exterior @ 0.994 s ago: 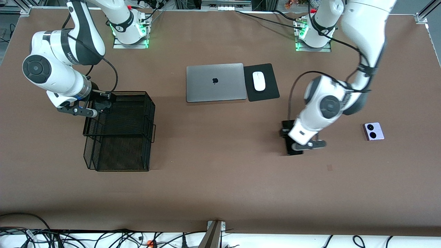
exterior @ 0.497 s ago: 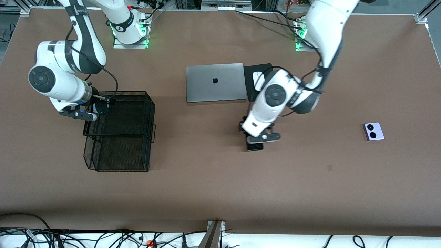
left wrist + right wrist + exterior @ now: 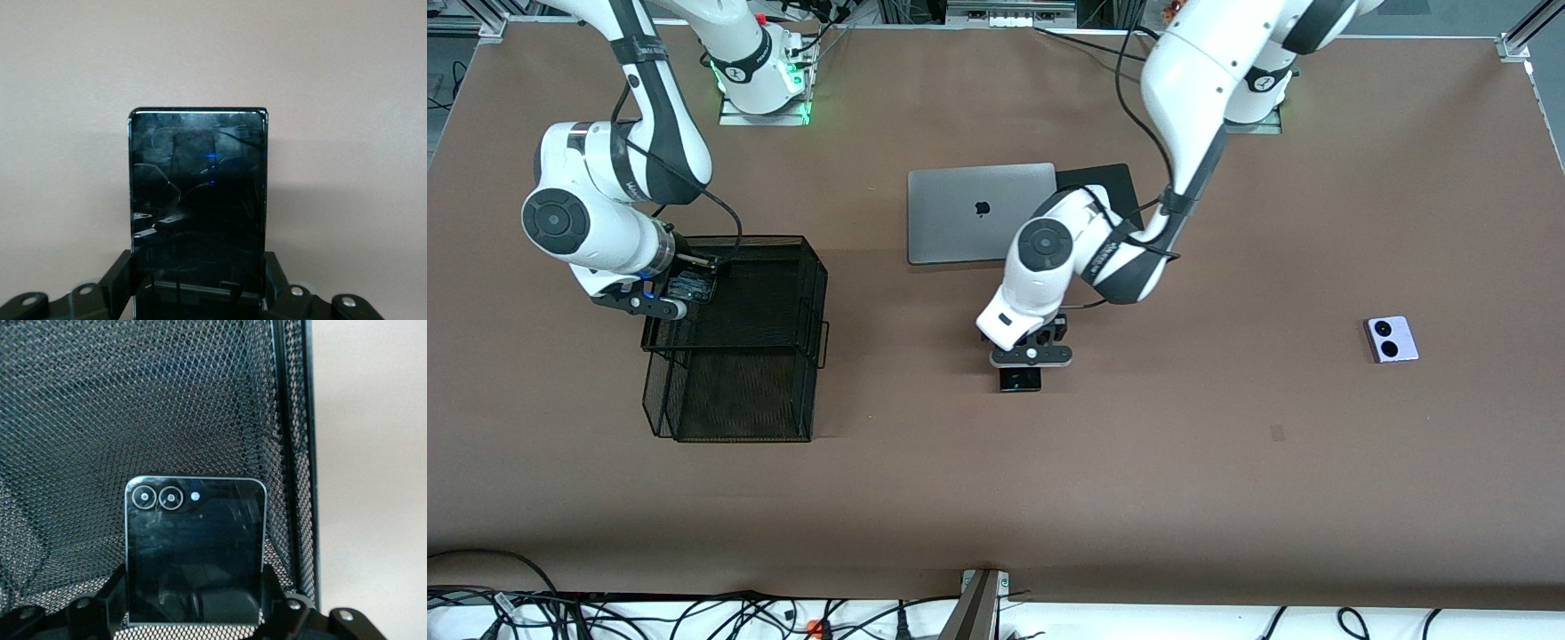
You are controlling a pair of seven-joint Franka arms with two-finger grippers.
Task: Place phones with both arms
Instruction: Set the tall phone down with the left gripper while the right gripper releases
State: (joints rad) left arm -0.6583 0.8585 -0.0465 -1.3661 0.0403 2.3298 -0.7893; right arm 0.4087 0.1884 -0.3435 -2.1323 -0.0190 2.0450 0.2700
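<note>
My left gripper (image 3: 1028, 356) is shut on the longer black slab phone (image 3: 1020, 380) and holds it over the bare middle of the table. In the left wrist view the slab phone (image 3: 198, 200) sticks out from between the fingers (image 3: 119, 277). My right gripper (image 3: 690, 287) is shut on the small black flip phone (image 3: 195, 550) and holds it over the upper tier of the black mesh basket (image 3: 738, 404), with mesh (image 3: 100, 407) all around it. The lilac-white phone (image 3: 1391, 339) with two black circles lies on the table toward the left arm's end.
A closed silver laptop (image 3: 960, 213) lies at mid table, with a black mouse pad (image 3: 1116, 178) beside it, partly hidden by my left arm. The mouse is hidden. The basket's lower tier juts out toward the front camera.
My left arm has carried the slab phone from near the lilac phone to the table's middle, toward the basket. My right gripper has shifted a little over the basket's upper tier.
</note>
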